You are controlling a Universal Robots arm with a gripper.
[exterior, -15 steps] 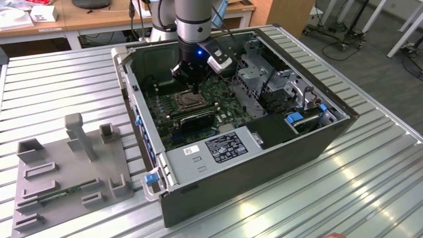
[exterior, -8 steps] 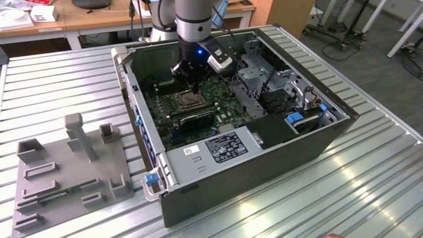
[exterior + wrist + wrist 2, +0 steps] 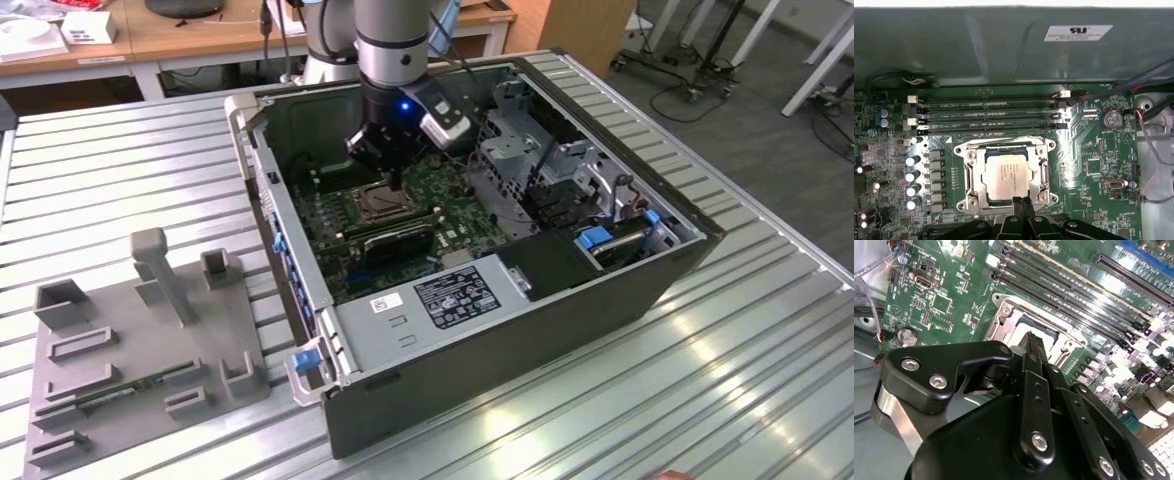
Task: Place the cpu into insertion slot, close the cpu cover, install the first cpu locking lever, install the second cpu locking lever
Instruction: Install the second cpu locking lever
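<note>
Nearest in the exterior view: one slatted metal table [image 3: 747,380], bearing one grey fixture plate [image 3: 134,340] toward the exterior view's left and, beside it, one open computer case [image 3: 534,330]. At the near end of the case, one silvery power supply [image 3: 441,300] with a label on top. Beyond that, flat on the case floor, one green motherboard [image 3: 447,200], and on it the insertion slot [image 3: 378,205], square, with a silvery rim. Directly above the slot, one gripper [image 3: 391,178], pointing straight down from one grey arm [image 3: 394,40] with a small blue light at the wrist. Farthest back, wooden desks [image 3: 174,35] behind the table. In the first wrist view, closest to the camera: the two black fingertips [image 3: 1016,201], drawn together side by side, nothing to be seen between them, resting at the near edge of the socket. Just past them, one cpu [image 3: 1004,175], pale silvery face up, seated flat inside the slot. Around it, lying down over its edges, one cpu cover [image 3: 970,170], a thin metal frame with the chip showing through the window. Farther on, four long black memory slots [image 3: 989,112] running parallel, all unfilled. Off to one side, one round coin cell [image 3: 1111,119]. Last, the grey case wall [image 3: 979,45]. In the second wrist view, fingers [image 3: 1030,340] likewise pressed together, tips down at the socket's edge.
</note>
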